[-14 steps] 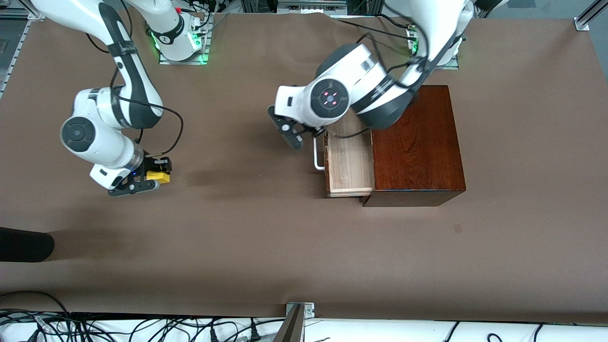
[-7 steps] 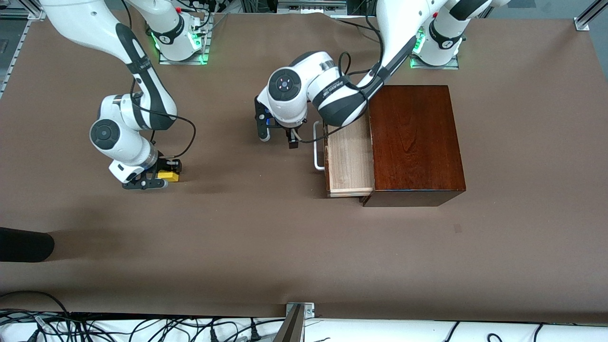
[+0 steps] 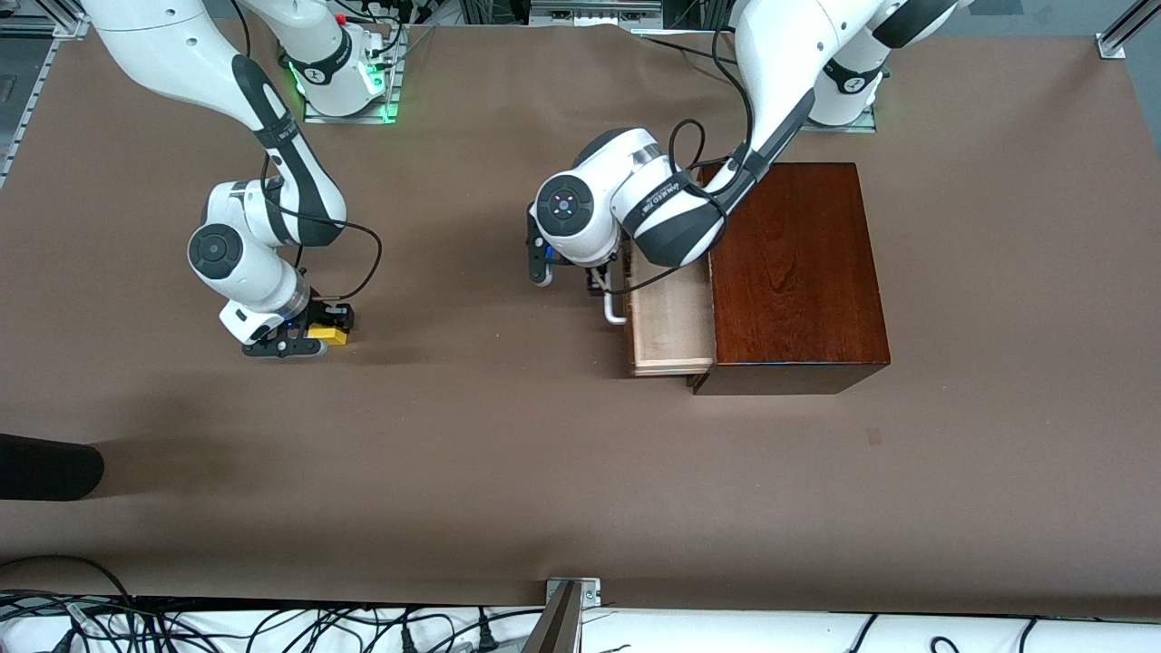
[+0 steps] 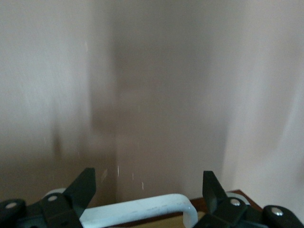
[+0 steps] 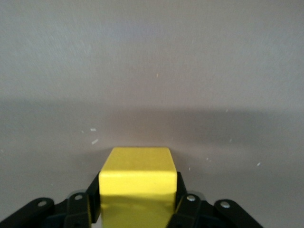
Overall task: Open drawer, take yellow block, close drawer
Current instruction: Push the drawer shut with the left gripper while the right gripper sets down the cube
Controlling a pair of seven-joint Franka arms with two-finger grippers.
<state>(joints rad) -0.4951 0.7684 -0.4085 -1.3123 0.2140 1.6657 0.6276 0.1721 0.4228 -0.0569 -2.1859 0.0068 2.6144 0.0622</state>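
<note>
While right gripper (image 3: 304, 340) clamps yellow block (image 5: 137, 183) | left gripper (image 4: 147, 199) spread at drawer (image 3: 669, 313) handle (image 4: 142, 211)

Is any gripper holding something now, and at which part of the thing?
The right gripper holds the yellow block by two facing sides. The left gripper is open at the drawer's handle and holds nothing.

Brown-covered table (image 3: 508, 453), glossy dark wooden box (image 3: 794, 272) toward the left arm's end, its drawer (image 3: 669, 313) pulled open toward the table's middle, a small dark mark (image 3: 873, 436) near the front edge.
</note>
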